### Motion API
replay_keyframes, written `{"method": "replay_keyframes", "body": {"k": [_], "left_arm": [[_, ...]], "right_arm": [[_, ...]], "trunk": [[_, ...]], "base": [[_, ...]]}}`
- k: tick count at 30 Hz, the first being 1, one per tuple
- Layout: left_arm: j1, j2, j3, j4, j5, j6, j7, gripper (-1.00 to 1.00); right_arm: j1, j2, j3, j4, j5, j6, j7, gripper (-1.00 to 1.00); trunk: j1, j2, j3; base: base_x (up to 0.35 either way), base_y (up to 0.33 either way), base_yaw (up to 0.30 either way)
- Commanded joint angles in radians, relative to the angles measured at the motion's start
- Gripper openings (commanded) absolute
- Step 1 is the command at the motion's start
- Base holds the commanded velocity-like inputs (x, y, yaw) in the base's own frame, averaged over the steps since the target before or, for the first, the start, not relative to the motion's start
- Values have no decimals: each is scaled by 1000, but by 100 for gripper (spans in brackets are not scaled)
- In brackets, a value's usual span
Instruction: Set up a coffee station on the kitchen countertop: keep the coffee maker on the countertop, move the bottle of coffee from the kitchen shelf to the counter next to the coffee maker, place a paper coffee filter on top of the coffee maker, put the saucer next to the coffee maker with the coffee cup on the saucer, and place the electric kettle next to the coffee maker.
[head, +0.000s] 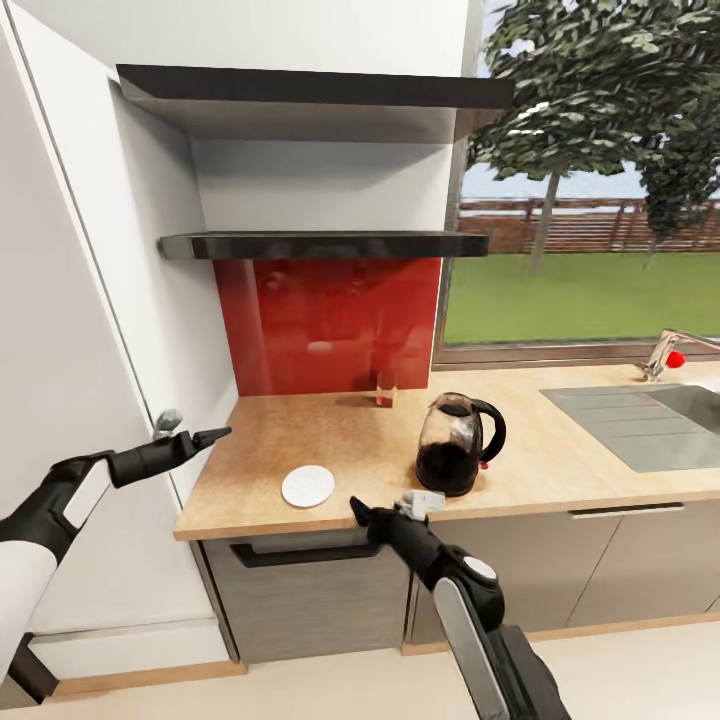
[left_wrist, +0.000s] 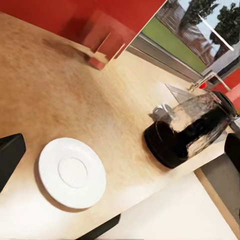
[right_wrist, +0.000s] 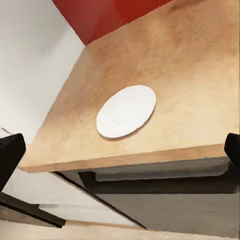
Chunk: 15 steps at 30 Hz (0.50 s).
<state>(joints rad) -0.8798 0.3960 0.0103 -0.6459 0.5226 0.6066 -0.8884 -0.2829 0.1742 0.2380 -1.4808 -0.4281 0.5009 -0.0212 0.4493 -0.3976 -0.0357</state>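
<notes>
A white saucer (head: 308, 486) (left_wrist: 72, 172) (right_wrist: 126, 111) lies near the front edge of the wooden countertop (head: 300, 430). To its right stands a glass pot (head: 458, 445) (left_wrist: 187, 132) with a black base and handle; I cannot tell whether it is the kettle or the coffee maker. A small clear item with a red base (head: 386, 388) sits against the red backsplash. My left gripper (head: 222, 433) hovers open off the counter's left end. My right gripper (head: 356, 505) is open just below the front edge, right of the saucer. Each wrist view has black fingers (left_wrist: 10, 160) (right_wrist: 10, 155) wide apart, nothing between.
Two dark wall shelves (head: 320, 243) hang above the counter, and nothing shows on them from here. A white wall panel (head: 90, 300) closes the left side. A sink (head: 650, 420) with a faucet (head: 668, 352) lies far right under the window. Drawer fronts (head: 300, 590) sit below.
</notes>
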Motion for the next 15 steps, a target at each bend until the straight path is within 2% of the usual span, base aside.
{"method": "replay_keyframes", "body": {"k": [1,2,3,4,5,9,12,15], "left_arm": [[-1,0,0,0,3,8,6,100],[0,-1,0,0,2,9,21,100],[1,-1,0,0,2,10,29,100],[4,-1,1,0,3,10,44,100],[6,-1,1,-1,4,11,57,100],[12,-3,2,-1,10,10,78,100],[13,-15,2,-1,9,8,79,100],[13,-40,1,-1,4,8,81,100]], "right_arm": [[-3,0,0,-1,-47,12,-21,100],[-5,0,0,-1,-121,23,-51,100],[-5,0,0,-1,-154,27,-63,100],[-7,0,0,-1,-210,33,-82,100],[-7,0,0,-1,-248,37,-99,100],[-8,0,-1,4,-311,42,-134,100],[-9,0,-2,5,-317,42,-137,100],[-9,0,-2,6,-319,42,-138,100]], "trunk": [[1,-2,-2],[1,-2,-2],[1,-2,-2],[1,-2,-2],[1,-2,-2],[1,-2,-2],[1,-2,-2],[1,-2,-2]], "base": [[0,0,0],[0,0,0],[0,0,0],[0,0,0],[0,0,0],[0,0,0],[28,0,0],[216,0,0]]}}
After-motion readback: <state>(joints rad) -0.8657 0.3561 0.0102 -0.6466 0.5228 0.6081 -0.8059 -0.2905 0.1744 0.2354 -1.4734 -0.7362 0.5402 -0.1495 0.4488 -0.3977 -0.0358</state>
